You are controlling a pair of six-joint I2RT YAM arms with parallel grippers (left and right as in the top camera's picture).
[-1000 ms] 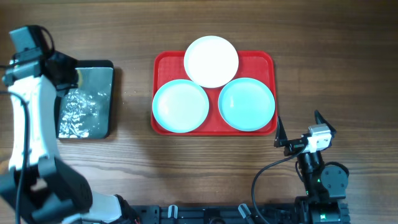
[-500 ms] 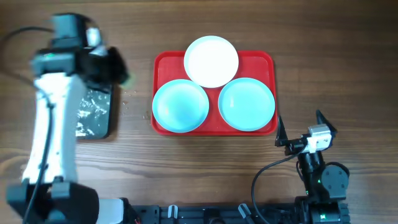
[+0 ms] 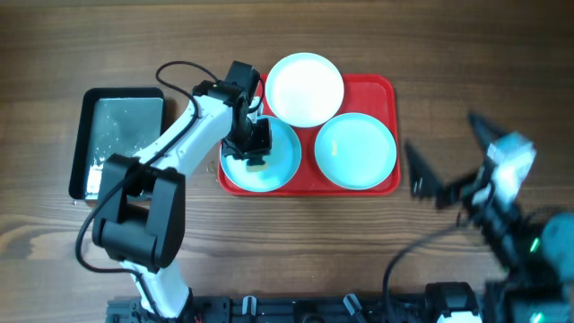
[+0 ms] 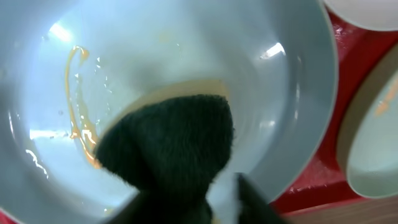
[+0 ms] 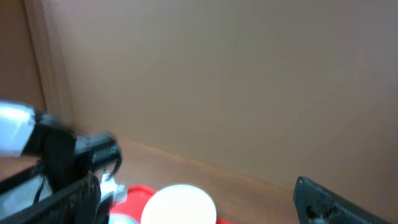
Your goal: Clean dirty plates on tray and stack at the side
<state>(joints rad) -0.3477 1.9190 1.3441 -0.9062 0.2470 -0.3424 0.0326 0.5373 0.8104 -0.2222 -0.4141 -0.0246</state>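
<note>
Plates all on the red tray; left blue plate under a dark sponge.
My left claw is letting go of the sponge on orange smears; right claw gapes wide, well apart, free for stacking.

The large red rectangular plastic tray lies flat with its raised rim up, and all three plates rest on it. The round glossy white plate sits at the tray's far middle, overhanging the far rim, and its face looks clean. The pale aqua-blue round plate fills the tray's near-left part. It is upright and streaked with thin orange sauce, and the dark sponge my left gripper is releasing lies in its bowl. The second pale aqua-blue round plate fills the tray's near-right part, just beside the first, with a faint orange mark near its edge.
</note>
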